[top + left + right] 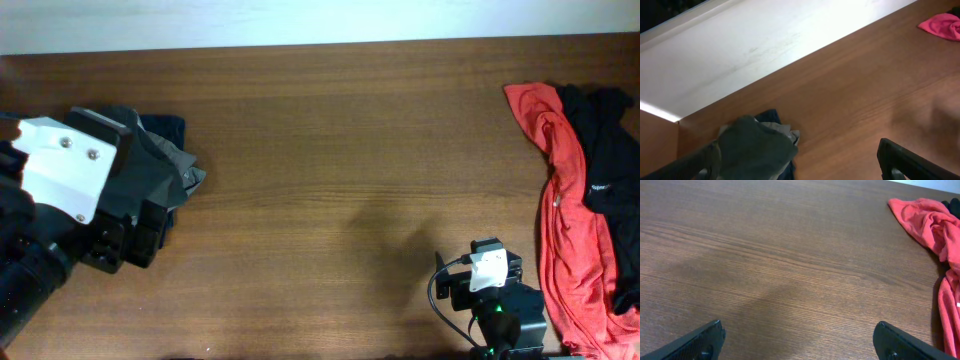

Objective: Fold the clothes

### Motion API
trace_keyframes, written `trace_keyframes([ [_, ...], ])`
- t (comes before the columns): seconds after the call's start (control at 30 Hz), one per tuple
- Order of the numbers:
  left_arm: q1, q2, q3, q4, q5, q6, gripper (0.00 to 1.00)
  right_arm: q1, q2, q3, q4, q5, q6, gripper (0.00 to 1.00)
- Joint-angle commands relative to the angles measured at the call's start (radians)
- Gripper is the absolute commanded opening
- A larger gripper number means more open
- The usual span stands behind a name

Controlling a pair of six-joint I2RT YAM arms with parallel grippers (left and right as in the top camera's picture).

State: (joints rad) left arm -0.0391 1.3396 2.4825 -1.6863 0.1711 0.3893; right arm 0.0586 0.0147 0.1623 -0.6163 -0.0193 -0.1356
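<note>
A folded pile of grey and dark clothes (168,160) lies at the table's left; in the left wrist view it is a grey-green bundle (755,147) over a dark blue piece. My left gripper (800,167) hangs open high above and beside the bundle, fingers wide apart, holding nothing. A red top (565,210) and a black top (612,170) lie crumpled at the right edge; the red top also shows in the right wrist view (930,222). My right gripper (800,345) is open and empty over bare wood, left of the red top. The NIKE T-shirt is out of view.
The brown wooden table (340,150) spans the views. A white wall or ledge (740,45) runs along the far edge. The right arm's base (495,300) sits at the front right.
</note>
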Motion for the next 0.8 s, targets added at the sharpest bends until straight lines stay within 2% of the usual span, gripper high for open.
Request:
trace_keyframes([
  [0.0,0.008,-0.001,-0.013,0.033,-0.030,-0.005,0.99,-0.008,-0.010,-0.006,0.003,-0.006,-0.006,0.99],
  [0.17,0.044,-0.086,-0.266,0.303,-0.003,-0.006,0.99,-0.008,-0.010,-0.006,0.003,-0.006,-0.006,0.99],
  [0.33,0.044,-0.258,-0.772,0.746,0.094,-0.007,0.99,-0.008,-0.010,-0.006,0.003,-0.006,-0.006,0.99],
  [0.37,0.044,-0.318,-0.943,0.889,0.125,-0.007,0.99,-0.008,-0.010,-0.006,0.003,-0.006,-0.006,0.99],
  [0.47,0.042,-0.418,-1.205,1.094,0.159,-0.029,0.99,-0.008,-0.010,-0.006,0.003,-0.006,-0.006,0.99],
  [0.6,0.043,-0.568,-1.534,1.329,0.174,-0.063,0.99,-0.008,-0.010,-0.006,0.003,-0.006,-0.006,0.99],
  [0.77,0.062,-0.756,-1.823,1.500,0.185,-0.063,0.99,-0.008,-0.010,-0.006,0.003,-0.006,-0.006,0.99],
])
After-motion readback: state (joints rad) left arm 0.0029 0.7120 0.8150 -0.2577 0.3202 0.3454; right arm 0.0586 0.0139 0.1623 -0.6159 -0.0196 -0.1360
